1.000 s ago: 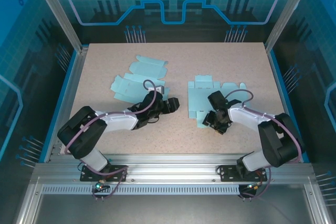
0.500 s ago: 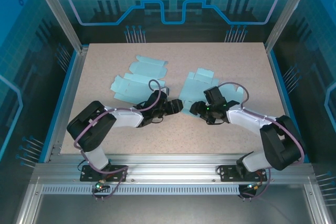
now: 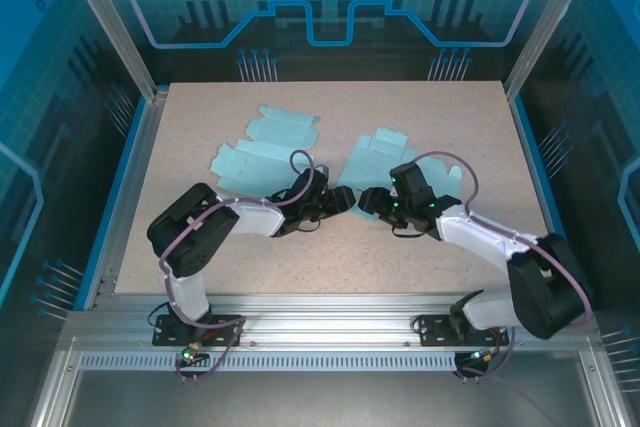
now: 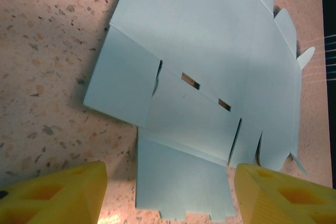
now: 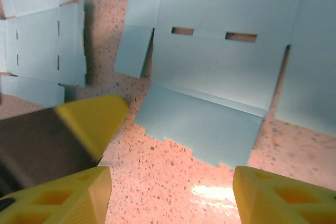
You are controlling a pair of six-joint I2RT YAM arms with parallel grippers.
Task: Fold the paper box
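Note:
The paper box (image 3: 385, 162) is a flat light-blue blank lying unfolded at the table's middle right. In the left wrist view the paper box (image 4: 210, 40) shows two slots, and its notched flap (image 4: 181, 182) lies on the table between my yellow fingers (image 4: 52, 192). My left gripper (image 3: 343, 203) is open at the blank's near left edge. My right gripper (image 3: 368, 199) is open too, tip to tip with the left one. From the right wrist view the same flap (image 5: 202, 127) lies just ahead of my right gripper (image 5: 170, 198), with the left arm's yellow finger (image 5: 92, 119) beside it.
A second flat blue blank (image 3: 265, 147) lies at the middle left of the speckled table (image 3: 200, 257); it also appears at the upper left of the right wrist view (image 5: 44, 51). Aluminium frame posts and blue side rails (image 3: 125, 162) bound the table.
Both grippers have come together at the blank's near left edge: the left reached right, the right swung left. The blank has slid away and turned a little. The left jaws have narrowed.

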